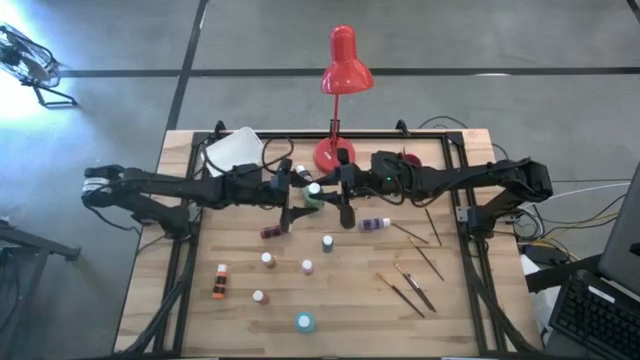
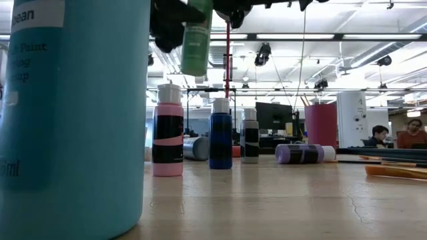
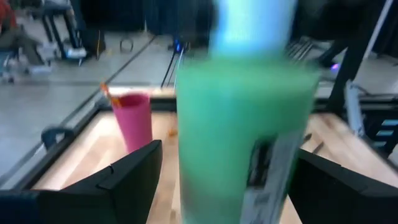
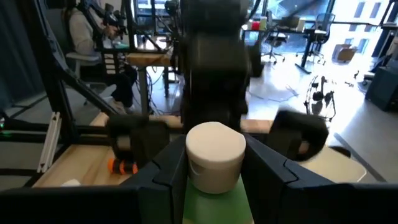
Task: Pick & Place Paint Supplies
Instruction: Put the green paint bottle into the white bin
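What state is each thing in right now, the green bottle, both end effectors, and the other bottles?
green bottle: capped, off the table, held by its neck
right end effector: shut on the green bottle
left end effector: open, fingers either side of the bottle
purple bottle: lying down
blue bottle: upright

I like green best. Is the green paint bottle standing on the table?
No, the green paint bottle hangs in the air, well above the table.
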Motion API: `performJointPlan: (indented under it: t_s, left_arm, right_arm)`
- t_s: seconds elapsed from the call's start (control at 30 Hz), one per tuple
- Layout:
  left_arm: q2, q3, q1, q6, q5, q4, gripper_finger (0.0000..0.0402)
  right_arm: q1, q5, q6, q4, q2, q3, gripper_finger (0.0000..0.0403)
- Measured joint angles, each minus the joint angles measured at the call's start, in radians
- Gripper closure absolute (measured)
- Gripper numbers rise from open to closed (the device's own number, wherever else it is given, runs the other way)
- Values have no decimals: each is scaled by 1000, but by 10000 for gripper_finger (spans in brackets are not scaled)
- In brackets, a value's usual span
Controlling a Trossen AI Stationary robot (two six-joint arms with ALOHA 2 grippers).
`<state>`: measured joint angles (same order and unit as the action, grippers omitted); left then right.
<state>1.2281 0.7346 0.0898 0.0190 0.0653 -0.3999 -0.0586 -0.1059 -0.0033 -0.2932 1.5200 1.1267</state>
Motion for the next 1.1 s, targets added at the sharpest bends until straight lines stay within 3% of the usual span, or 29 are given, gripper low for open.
performJointPlan:
  t_s: [0.63, 0.73, 0.93, 1.1]
  left_arm:
    - [-6, 29, 0, 5, 32, -2, 93]
    - [-6, 32, 0, 10, 33, -3, 120]
    - [-6, 32, 0, 7, 35, 2, 222]
    - [-6, 32, 0, 7, 34, 5, 224]
  right_arm:
    - [9, -7, 5, -24, 2, -6, 291]
    - [8, -6, 6, -24, 2, -8, 291]
    - [8, -3, 6, -22, 2, -8, 291]
    - [8, -3, -2, -14, 0, -8, 291]
